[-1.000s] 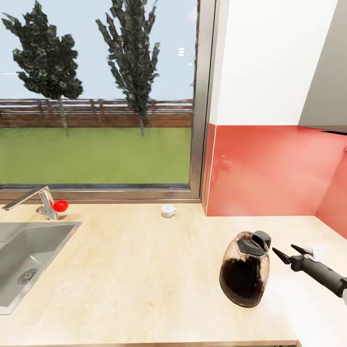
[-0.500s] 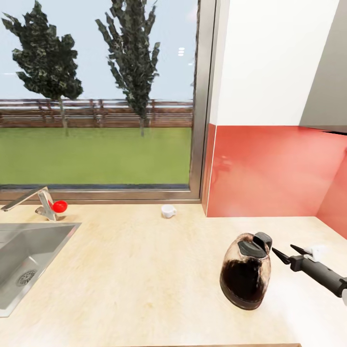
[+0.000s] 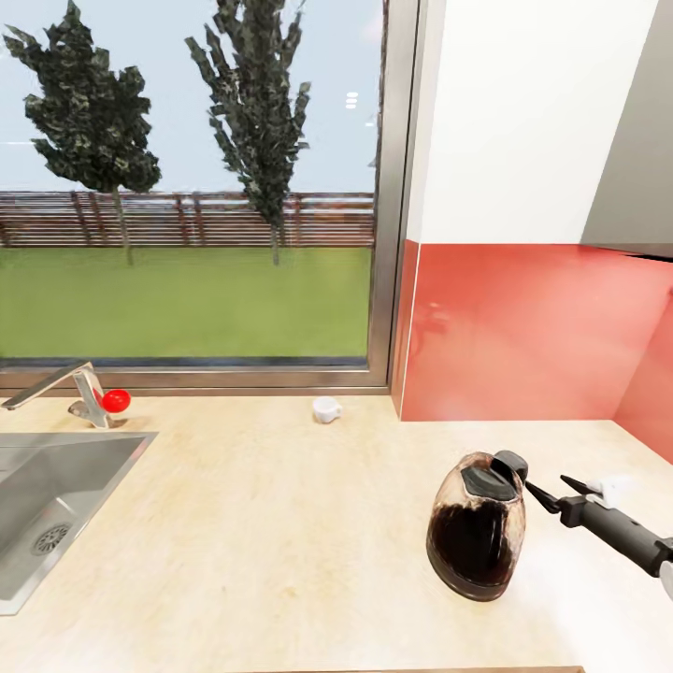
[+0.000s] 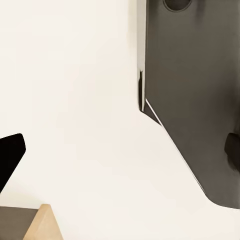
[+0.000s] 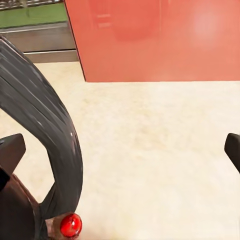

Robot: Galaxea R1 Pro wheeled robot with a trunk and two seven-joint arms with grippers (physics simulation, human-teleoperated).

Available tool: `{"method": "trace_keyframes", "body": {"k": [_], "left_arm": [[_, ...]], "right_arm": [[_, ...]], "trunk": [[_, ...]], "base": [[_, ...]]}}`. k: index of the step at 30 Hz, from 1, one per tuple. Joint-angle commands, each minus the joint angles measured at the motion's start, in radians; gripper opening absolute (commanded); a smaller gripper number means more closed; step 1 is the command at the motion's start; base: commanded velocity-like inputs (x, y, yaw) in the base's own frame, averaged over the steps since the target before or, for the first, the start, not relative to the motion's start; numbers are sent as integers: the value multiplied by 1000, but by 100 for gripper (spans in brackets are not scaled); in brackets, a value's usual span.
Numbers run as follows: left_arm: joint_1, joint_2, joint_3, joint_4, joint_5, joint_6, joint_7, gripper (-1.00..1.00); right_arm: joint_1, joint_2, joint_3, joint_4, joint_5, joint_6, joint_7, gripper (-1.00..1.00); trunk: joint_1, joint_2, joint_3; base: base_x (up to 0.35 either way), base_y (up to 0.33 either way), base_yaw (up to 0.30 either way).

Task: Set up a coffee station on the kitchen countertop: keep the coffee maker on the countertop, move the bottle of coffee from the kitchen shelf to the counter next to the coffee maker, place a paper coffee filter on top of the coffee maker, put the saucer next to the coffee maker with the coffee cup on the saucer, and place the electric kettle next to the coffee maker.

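Observation:
The electric kettle point(image 3: 475, 537), glass-bodied with a dark lower half and a black lid, stands on the beige countertop point(image 3: 262, 523) at the right. My right gripper point(image 3: 547, 484) is open just right of the kettle's handle, fingertips almost at the lid. The right wrist view has the curved black handle point(image 5: 47, 150) and a red switch point(image 5: 70, 225) close beside one finger point(image 5: 10, 152) of the right gripper point(image 5: 120, 150). A small white coffee cup point(image 3: 326, 408) sits by the window sill. My left gripper point(image 4: 120, 155) is open over a white surface.
A steel sink point(image 3: 56, 505) with a faucet point(image 3: 79, 388) and red knob takes the counter's left. A red backsplash point(image 3: 523, 327) walls the right corner. A small white piece is part of the right gripper. A dark grey panel point(image 4: 195, 90) is in the left wrist view.
My right gripper has crept slightly left toward the kettle's handle. The kettle and the cup have stayed put.

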Motion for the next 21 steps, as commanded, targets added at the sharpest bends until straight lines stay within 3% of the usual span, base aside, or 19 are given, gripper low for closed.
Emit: {"method": "trace_keyframes", "body": {"k": [1,7,21], "left_arm": [[0,0,-9,-3,10,7,3,100],[0,0,-8,-2,10,7,3,100],[0,-6,-8,-1,10,7,3,100]], "right_arm": [[-1,0,-1,0,-9,7,5,100],[-1,0,0,1,-10,7,6,100],[-1,1,1,2,-9,6,6,100]], "trunk": [[0,-1,-1],[0,-1,-1],[0,-1,-1]], "base": [[0,0,0],[66,124,0],[4,7,0]]}}
